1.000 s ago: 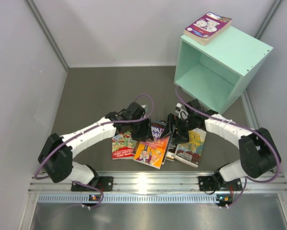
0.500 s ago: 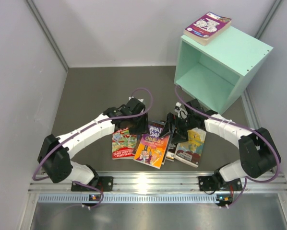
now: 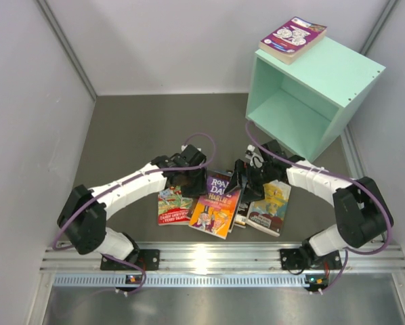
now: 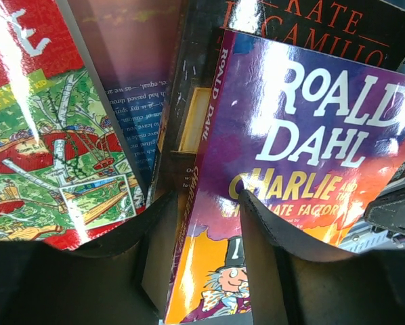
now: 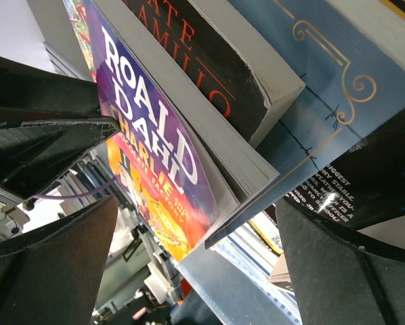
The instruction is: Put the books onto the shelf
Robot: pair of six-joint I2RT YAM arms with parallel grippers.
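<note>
Grey table (image 3: pixel 135 128) and white walls fill the top view. The mint shelf (image 3: pixel 338 74) sits at the back right. Its open side faces the arms, and one purple paperback (image 3: pixel 292 37) lies on its roof. The other books (image 3: pixel 219 203) lie fanned out near the front rail, with bare table behind them. The left gripper (image 3: pixel 191 179) and right gripper (image 3: pixel 240 181) hang low at the far edge of the pile, close together.

From the left wrist, the left fingers (image 4: pixel 155 230) are apart and pinch nothing. The spine of the Roald Dahl book (image 4: pixel 304 135) runs between them. The red cartoon book (image 4: pixel 47 135) lies off to one side.

From the right wrist, the right fingers (image 5: pixel 53 271) are spread wide and loose, with stacked book edges between them.
</note>
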